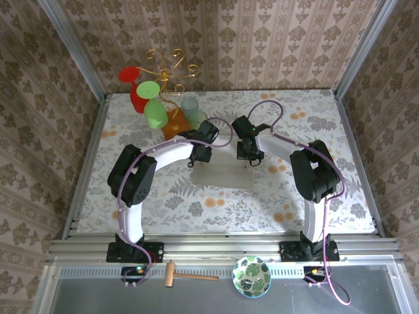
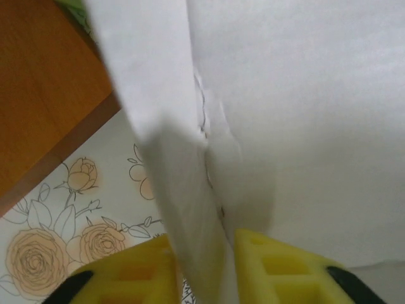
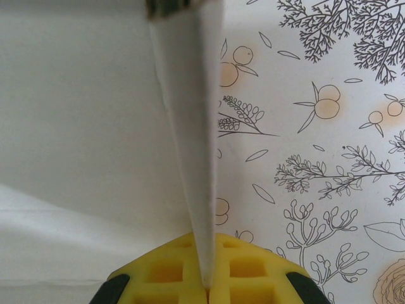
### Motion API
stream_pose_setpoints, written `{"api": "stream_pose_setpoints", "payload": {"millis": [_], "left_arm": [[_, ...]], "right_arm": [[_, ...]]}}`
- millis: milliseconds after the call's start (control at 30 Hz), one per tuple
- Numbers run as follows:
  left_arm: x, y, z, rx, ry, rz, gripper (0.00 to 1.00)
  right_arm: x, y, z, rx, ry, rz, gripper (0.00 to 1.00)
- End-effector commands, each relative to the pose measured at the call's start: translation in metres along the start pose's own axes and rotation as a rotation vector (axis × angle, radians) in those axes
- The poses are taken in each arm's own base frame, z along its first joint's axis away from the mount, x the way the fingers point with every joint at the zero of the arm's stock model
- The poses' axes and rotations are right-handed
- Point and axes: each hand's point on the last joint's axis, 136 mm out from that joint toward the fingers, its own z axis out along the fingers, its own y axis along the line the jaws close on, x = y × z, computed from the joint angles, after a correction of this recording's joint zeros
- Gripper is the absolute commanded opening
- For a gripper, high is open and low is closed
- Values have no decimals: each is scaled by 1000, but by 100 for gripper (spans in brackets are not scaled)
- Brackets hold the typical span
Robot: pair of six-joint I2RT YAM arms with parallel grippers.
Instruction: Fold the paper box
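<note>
The paper box (image 1: 222, 176) lies as a pale sheet on the flowered table (image 1: 314, 124) between my two grippers. My left gripper (image 1: 198, 157) is at its left side, about midway along. In the left wrist view a raised flap (image 2: 166, 126) stands in the gap of the left gripper (image 2: 202, 247); the yellow fingers (image 2: 136, 269) are apart, wider than the thin card. My right gripper (image 1: 251, 157) is at the right side, about midway along. In the right wrist view the right gripper (image 3: 207, 253) is shut on an upright flap (image 3: 190, 126), with the box's flat panel (image 3: 82, 126) to its left.
A gold wire mug tree on an orange wooden base (image 1: 173, 125) stands at the back left, close to the left gripper, with red and green cups (image 1: 155, 112) and pale glasses (image 1: 191, 106). The base fills the left wrist view's corner (image 2: 44, 95). A wooden mallet (image 1: 186, 275) and patterned bowl (image 1: 251, 276) lie on the near ledge.
</note>
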Motion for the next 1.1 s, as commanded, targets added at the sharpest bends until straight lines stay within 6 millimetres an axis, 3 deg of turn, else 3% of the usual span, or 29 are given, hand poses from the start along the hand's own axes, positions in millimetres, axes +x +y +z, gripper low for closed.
{"api": "stream_pose_setpoints", "payload": {"millis": [0, 167, 333, 467, 767, 1067], "left_arm": [[-20, -1, -27, 80, -37, -36, 40], [-32, 7, -29, 148, -54, -84, 45], [-36, 1, -20, 202, -54, -50, 44], [-35, 3, -9, 195, -34, -55, 34], [-31, 10, 5, 124, -17, -48, 2], [-23, 22, 2, -117, -2, 20, 0]], "right_arm": [[10, -7, 9, 35, 48, -7, 0], [9, -6, 10, 28, 49, -5, 0], [9, -5, 11, 25, 52, -6, 0], [10, -5, 11, 24, 54, -6, 0], [11, -6, 10, 22, 56, -7, 0], [12, -6, 10, 28, 59, -1, 0]]}}
